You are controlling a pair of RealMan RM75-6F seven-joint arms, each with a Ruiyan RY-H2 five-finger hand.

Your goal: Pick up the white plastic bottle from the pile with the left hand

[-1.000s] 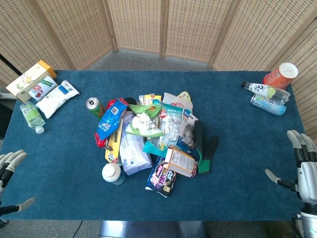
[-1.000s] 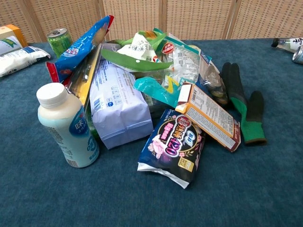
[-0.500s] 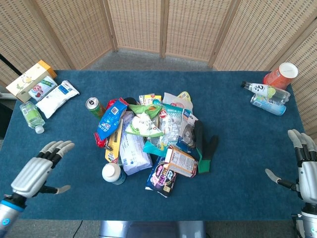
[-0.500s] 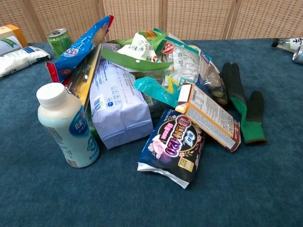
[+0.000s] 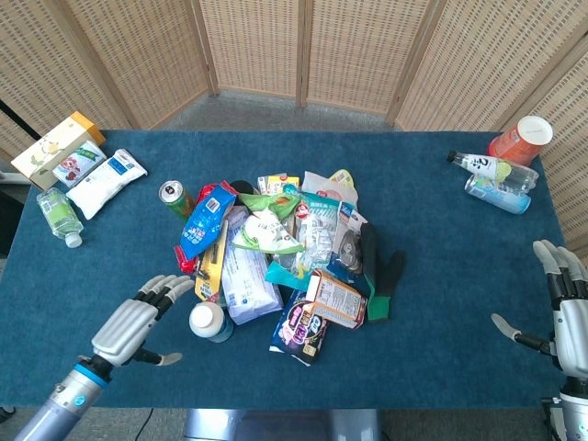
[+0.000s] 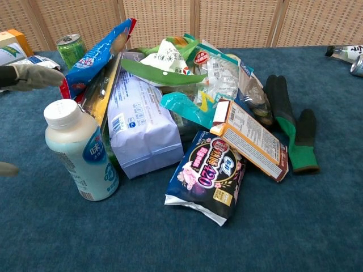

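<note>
Bottle, white plastic, stands upright at pile's near-left edge, beside lavender pack. Left hand w/ fingers spread, empty, just left of it, not touching. Right hand splayed, empty, far right.

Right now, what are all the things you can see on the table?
white plastic bottle: 1, white with blue label, upright at the pile's near left edge
lavender packet: 1, pale purple, beside the bottle
dark pouch: 1, black and pink, front of pile
brown box: 1, leaning on the pouch
glove: 1, black and green, right of pile
green can: 1, upright, left of pile
blue snack bag: 1, on the pile's left
small green bottle: 1, lying far left
red cup: 1, far right corner
left hand: open, fingers spread, just left of the bottle, not touching
right hand: open, at right edge
</note>
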